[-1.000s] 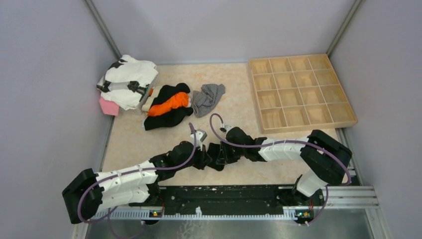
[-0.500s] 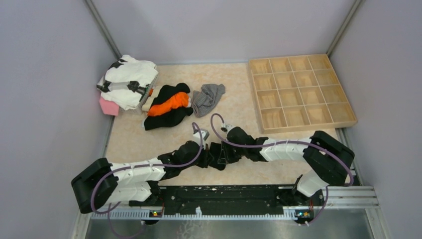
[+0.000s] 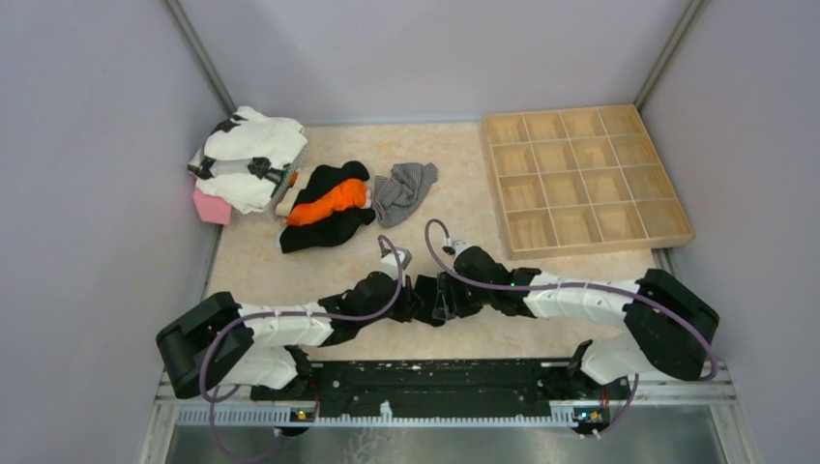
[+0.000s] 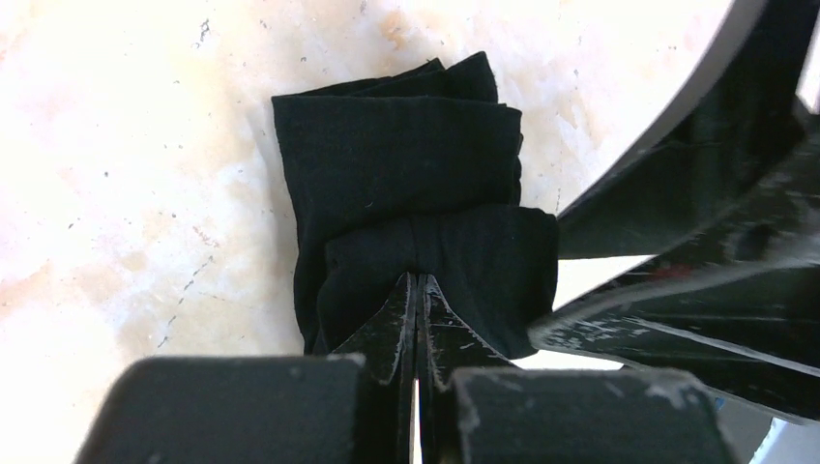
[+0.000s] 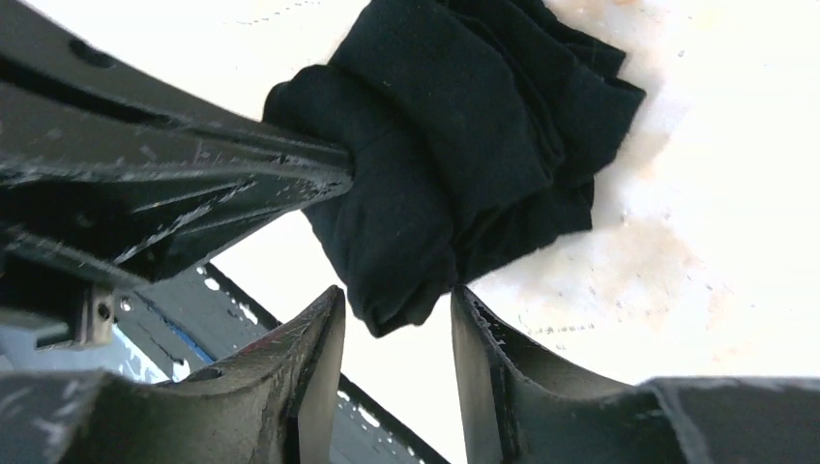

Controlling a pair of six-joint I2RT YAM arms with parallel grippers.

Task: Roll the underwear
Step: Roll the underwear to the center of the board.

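Top cam first. Seeing the left gripper (image 3: pixel 422 300) and right gripper (image 3: pixel 443 298) nose to nose low on the table (image 3: pixel 251 271), just ahead of the arm bases. Can't really pick out anything between them from up here, all black on black. Further back, well apart from both: grey striped underwear (image 3: pixel 404 190) lying crumpled, just beside a black and orange clothes heap (image 3: pixel 329 206) on its left. Past that, a white bundle (image 3: pixel 249 155) and a pink thing (image 3: pixel 213 206) in the far left corner. Over on the right, a wooden divided tray (image 3: pixel 601 243).

Left wrist cam. Fingers pressed tight together, pinching a fold of the black underwear (image 4: pixel 396 164), folded into a chunky rectangle flat on the table. Right gripper's fingers crowding in from the right, covering the bundle's right edge.

Right wrist cam. Jaws spread, straddling the near end of that black bundle, maybe brushing the cloth on one side, hard to say. Left gripper's fingers cutting in from the left, hiding that side of the cloth.
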